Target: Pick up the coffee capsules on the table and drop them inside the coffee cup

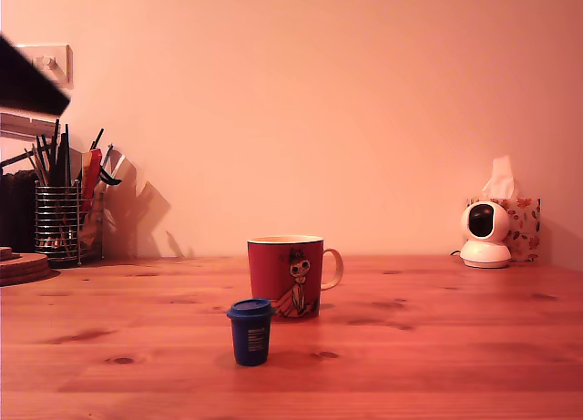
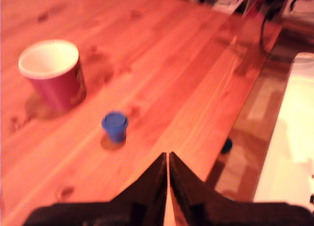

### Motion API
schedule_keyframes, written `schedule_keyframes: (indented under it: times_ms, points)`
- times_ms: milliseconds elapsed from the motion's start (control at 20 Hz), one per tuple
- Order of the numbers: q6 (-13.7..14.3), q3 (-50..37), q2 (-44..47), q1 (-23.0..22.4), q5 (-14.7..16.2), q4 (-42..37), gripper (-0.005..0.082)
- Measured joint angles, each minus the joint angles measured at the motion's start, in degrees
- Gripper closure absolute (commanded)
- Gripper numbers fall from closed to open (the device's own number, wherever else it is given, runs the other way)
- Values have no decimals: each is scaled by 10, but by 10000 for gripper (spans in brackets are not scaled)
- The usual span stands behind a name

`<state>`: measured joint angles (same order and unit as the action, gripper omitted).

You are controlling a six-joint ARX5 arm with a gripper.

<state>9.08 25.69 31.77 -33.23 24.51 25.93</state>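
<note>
Blue coffee capsule stands upright on wooden table, just in front of red coffee cup, slightly toward exterior view's left, apart from it. Utensil holder sits far at exterior view's left; small white camera and tissue box at right, well clear. Wrist view shows gripper, fingers pressed together, holding nothing, above table edge near capsule; cup's pale interior looks empty.
</note>
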Motion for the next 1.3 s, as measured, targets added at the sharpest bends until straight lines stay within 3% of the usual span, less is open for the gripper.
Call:
schedule_keyframes:
  times_ms: [750,950,1100,1200,1300]
  points:
    - [0,0,2,-1,-2,11,783]
    - [-1,-13,2,12,1,-28,772]
    - [-17,-52,2,35,31,-94,649]
    - [-36,-59,3,44,39,-106,471]
    - [-64,-59,5,50,22,-122,233]
